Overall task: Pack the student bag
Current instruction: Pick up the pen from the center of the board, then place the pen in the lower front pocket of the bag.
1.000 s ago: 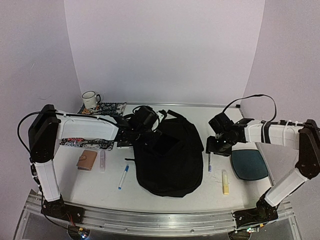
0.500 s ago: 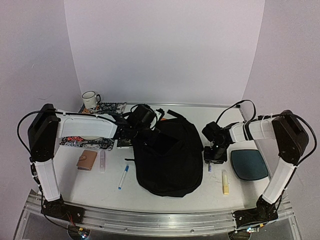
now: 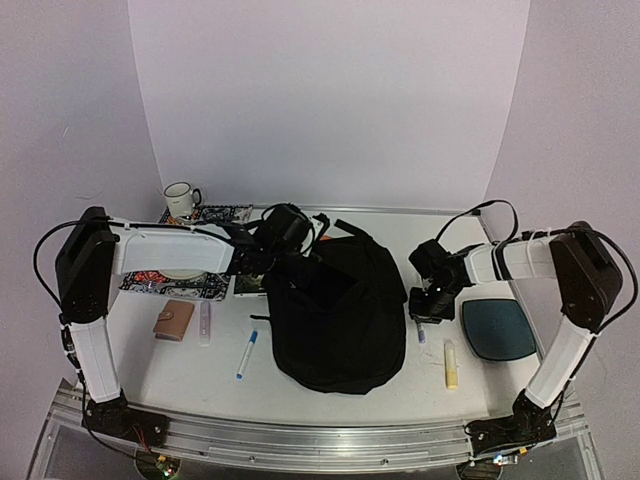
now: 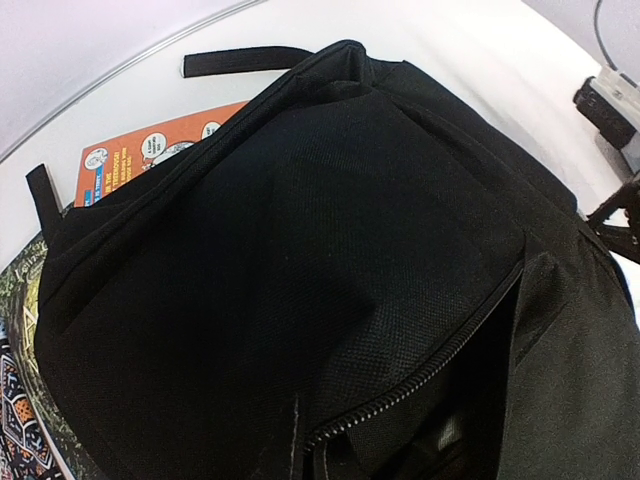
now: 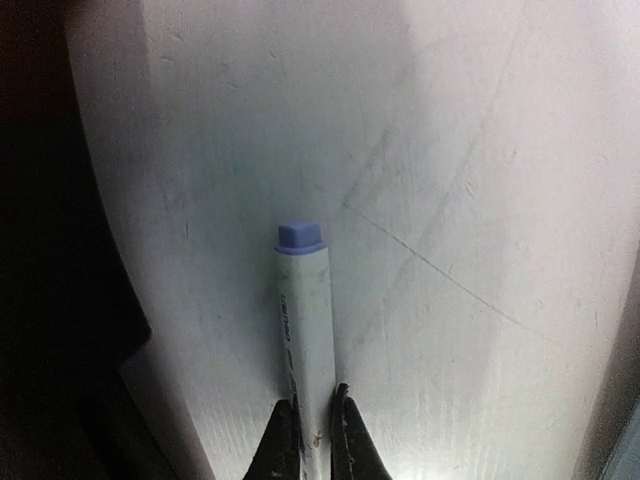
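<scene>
The student bag (image 3: 335,315) is a large black backpack lying flat mid-table, its zipper (image 4: 430,360) partly undone. My left gripper (image 3: 287,232) sits at the bag's top left edge. Black fabric drawn up to that wrist camera hides the fingers, and the gripper is shut on this fabric. My right gripper (image 3: 425,308) is down on the table just right of the bag. In the right wrist view the right gripper (image 5: 311,425) is shut on a white marker (image 5: 303,310) with a blue cap, which lies on the table.
A dark-teal pad (image 3: 497,328) and a yellow tube (image 3: 451,364) lie at the right. A second marker (image 3: 246,353), a brown wallet (image 3: 174,320) and a clear stick (image 3: 205,322) lie left of the bag. A mug (image 3: 181,198) and patterned books (image 3: 215,215) are at the back left.
My right gripper came down over the white marker beside the bag and closed on it. The left arm has stayed at the bag's top edge.
</scene>
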